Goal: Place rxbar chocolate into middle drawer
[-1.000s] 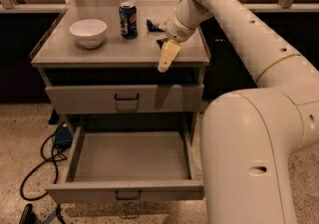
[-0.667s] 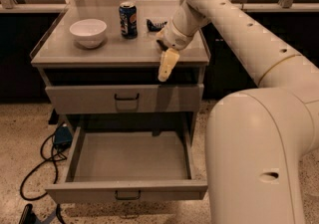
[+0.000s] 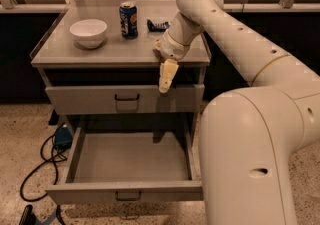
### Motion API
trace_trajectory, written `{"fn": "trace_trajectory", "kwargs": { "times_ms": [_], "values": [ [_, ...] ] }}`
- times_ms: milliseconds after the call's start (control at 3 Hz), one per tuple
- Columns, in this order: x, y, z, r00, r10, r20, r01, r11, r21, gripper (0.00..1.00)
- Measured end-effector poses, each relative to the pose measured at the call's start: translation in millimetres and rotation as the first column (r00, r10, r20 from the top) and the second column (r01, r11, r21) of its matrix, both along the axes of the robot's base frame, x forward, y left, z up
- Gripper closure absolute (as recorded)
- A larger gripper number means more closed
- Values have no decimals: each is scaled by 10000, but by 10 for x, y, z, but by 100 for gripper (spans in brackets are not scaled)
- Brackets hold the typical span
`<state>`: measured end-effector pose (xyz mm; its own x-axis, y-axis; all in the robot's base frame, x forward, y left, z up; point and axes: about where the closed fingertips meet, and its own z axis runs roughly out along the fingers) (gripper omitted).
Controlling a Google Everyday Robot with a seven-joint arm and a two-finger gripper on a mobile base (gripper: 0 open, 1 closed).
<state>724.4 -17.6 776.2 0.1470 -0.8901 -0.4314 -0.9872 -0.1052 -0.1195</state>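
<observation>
Camera view: pick stage by the look, rxbar not yet grabbed. Lying flat at back of table, just right of can, right end hidden behind arm. Only dark wrapper in sight, so taken as the rxbar; not certain. Long axis roughly left-right, along table's back edge, left end toward can. No telling which face is up.

Claw hanging tip-down off table's front edge, in front of shut top drawer, right of its handle, above middle drawer. Nothing dark seen in claw; it is wide open. Middle drawer already pulled out, no bar seen inside, so no pull needed.

Next, as a guess: raise claw over table edge, move back to rxbar, come down across its short axis, close, lift, carry forward, lower into middle drawer. Watch the can, near rxbar's left end. Bowl well apart at left, no concern.
</observation>
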Motion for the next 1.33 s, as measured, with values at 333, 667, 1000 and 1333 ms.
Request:
{"fn": "trace_trajectory", "kwargs": {
  "times_ms": [333,667,1000,1333],
  "values": [
    [44,1,33,10000,73,-25,-73,9999,130,0],
    [224,36,414,9988,90,474,-81,9998,-182,0],
    [354,-20,682,9936,-116,1120,126,9999,-89,0],
    [345,7,609,9951,-72,990,81,9999,-87,0]
  ]
}}
